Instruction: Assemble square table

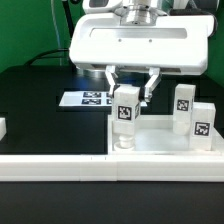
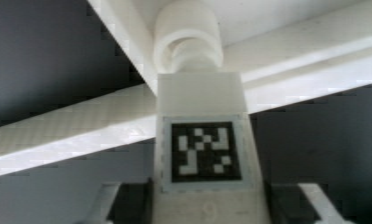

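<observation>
Over the black table [image 1: 40, 110], the robot's jaws pinch one white tagged leg [image 1: 124, 113] upright, its foot on the near corner of the square top [image 1: 160, 148] at about six o'clock of the arm. Two more tagged legs [image 1: 193, 114] stand on the top at roughly three o'clock of the held one. The marker board [image 1: 88, 98] lies flat at ten o'clock; the wrist view shows the leg [image 2: 204, 130] close up, tag facing the camera.

A white leg [image 1: 125, 112] [image 2: 204, 130] bearing a black-and-white square tag is seen against the black table surface [image 1: 40, 110]. Two more white tagged legs [image 1: 184, 102] and [image 1: 201, 125] are shown at the exterior view's right. The square top [image 1: 160, 148] is white (its rim too). The marker board [image 1: 86, 98] is white, printed with black tags. A green backdrop [image 1: 25, 25] is seen far behind.
</observation>
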Robot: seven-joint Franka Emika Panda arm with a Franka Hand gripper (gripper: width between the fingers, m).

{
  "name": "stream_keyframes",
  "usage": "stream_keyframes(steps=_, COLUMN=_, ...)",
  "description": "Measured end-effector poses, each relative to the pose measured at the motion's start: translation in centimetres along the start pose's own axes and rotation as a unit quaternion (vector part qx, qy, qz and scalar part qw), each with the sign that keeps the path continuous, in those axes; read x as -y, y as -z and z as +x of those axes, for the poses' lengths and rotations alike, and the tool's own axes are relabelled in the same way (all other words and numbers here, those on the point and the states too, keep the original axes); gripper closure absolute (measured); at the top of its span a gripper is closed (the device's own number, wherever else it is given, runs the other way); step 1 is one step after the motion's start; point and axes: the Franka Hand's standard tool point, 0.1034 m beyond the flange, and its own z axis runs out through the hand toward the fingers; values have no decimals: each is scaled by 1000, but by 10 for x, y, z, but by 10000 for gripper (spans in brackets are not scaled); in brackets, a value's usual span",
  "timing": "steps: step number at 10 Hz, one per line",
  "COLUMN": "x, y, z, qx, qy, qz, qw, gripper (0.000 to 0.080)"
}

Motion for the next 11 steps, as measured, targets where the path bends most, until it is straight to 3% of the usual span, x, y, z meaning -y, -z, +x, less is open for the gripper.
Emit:
stream_keyframes(steps=6, x=-12, y=-10, z=-8, qx=5, qy=5, qz=-10, qw=1000, gripper=511)
stream_keyframes(steps=11, x=-11, y=-14, z=-6, qx=-15, qy=12, qz=-10, qw=1000, gripper=509)
